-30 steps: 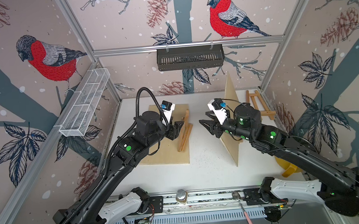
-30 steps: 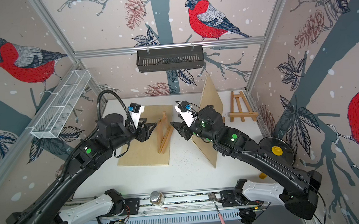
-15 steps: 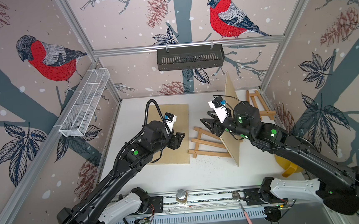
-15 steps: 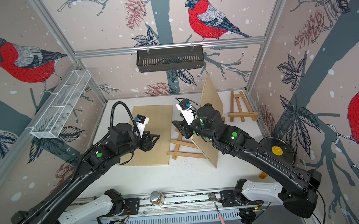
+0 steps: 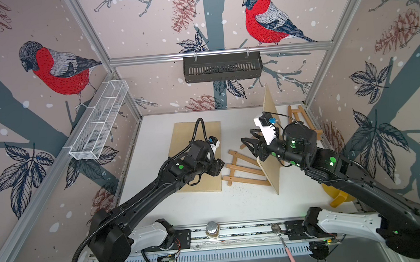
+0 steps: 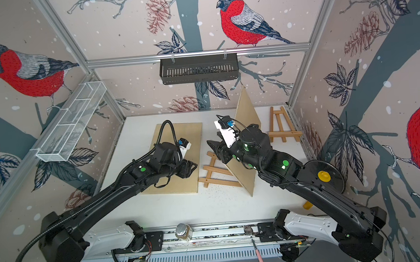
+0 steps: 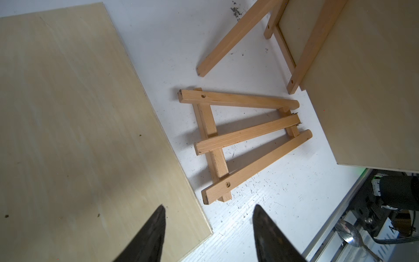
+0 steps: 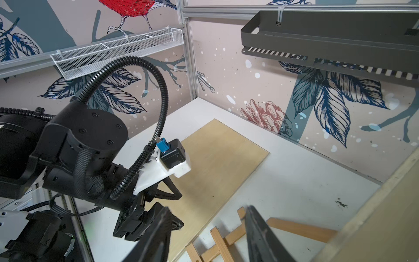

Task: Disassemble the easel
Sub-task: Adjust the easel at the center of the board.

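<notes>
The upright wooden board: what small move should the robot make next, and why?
Probably draw the right pincer back to the right, away from the upright board, to leave it standing. That pincer hangs open right beside it, the board rests on a standing easel, and the folded easel already lies flat.

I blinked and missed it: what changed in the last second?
The left pincer let go of the folded wooden easel, which now lies flat on the white table beside the flat plywood board. The pincer then moved down, open. The right pincer stayed open by the upright plywood panel; board and panel did not move.
</notes>
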Controlling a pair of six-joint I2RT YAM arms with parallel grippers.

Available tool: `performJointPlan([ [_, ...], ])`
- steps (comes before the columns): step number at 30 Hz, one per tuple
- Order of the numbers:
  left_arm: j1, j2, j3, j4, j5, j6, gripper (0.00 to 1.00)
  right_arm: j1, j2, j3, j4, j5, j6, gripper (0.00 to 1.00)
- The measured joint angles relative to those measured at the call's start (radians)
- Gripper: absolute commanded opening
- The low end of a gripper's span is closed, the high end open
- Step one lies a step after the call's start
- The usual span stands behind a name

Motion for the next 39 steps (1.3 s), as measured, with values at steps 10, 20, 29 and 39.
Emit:
performJointPlan([
  [10, -0.001, 0.036, 0.006, 0.073, 0.014, -0.019, 0.61, -0.005, -0.124, -0.045, 0.05, 0.087, 0.021, 0.54],
  [20, 0.01, 0.098, 0.354, 0.043, -0.019, -0.018, 0.64, -0.151, -0.245, -0.051, 0.033, 0.294, 0.05, 0.56],
  [29, 0.077, 0.153, 0.509, 0.011, 0.072, -0.063, 0.63, -0.663, -0.217, -0.187, -0.035, 0.142, 0.102, 0.58],
  [39, 0.135, 0.102, 0.529, 0.028, 0.094, -0.116, 0.7, -1.179, -0.059, -0.543, 0.115, -0.444, 0.211, 0.55],
])
